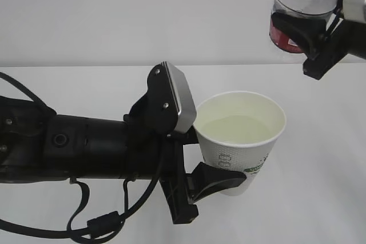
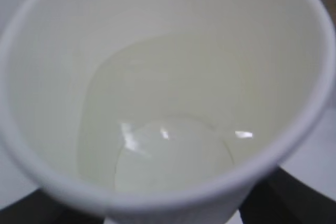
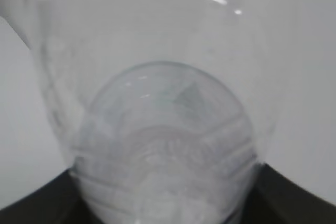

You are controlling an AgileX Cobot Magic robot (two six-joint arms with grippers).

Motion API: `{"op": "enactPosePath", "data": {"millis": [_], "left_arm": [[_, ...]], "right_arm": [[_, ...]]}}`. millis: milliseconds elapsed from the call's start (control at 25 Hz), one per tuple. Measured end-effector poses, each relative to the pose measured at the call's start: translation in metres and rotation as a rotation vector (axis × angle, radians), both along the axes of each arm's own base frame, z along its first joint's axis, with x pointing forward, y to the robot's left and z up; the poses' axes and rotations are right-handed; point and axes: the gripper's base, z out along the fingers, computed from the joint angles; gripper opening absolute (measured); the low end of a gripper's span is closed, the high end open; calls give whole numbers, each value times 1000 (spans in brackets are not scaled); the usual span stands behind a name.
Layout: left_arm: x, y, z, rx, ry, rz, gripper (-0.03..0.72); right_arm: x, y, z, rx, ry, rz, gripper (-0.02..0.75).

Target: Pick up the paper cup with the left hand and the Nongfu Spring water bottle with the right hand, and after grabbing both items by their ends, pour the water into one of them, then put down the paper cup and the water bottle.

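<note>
From the outside camera, the left hand (image 1: 191, 150) gripped the paper cup (image 1: 240, 141) above the table (image 1: 320, 198), and the right hand (image 1: 329, 30) held the Nongfu Spring water bottle (image 1: 300, 7) high at the top right. In the left wrist camera, the water (image 2: 173, 156) sat inside the cup. In the right wrist camera, the bottle filled the picture, clamped between dark jaws. A bumpy set-down could splash the water out.

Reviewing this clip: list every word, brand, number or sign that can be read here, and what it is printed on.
No text here can be read.
Paper cup: green-grey printed marks on its side, too small and blurred to read.
Water bottle: a strip of red label shows, no lettering legible.
Left claw and right claw: no markings visible.
</note>
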Motion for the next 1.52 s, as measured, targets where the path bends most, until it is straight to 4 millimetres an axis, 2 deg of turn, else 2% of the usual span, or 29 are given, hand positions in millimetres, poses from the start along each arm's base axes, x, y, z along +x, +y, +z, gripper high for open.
{"op": "enactPosePath", "data": {"millis": [440,960,1520], "left_arm": [[0,0,0,2,0,1,492],[0,0,0,4,0,2,492],[0,0,0,6,0,3,492]], "right_arm": [[0,0,0,142,102,-5,440],[1,-1,-5,99,135,-22,440],[-15,-8,-38,174,276,-112,440]]}}
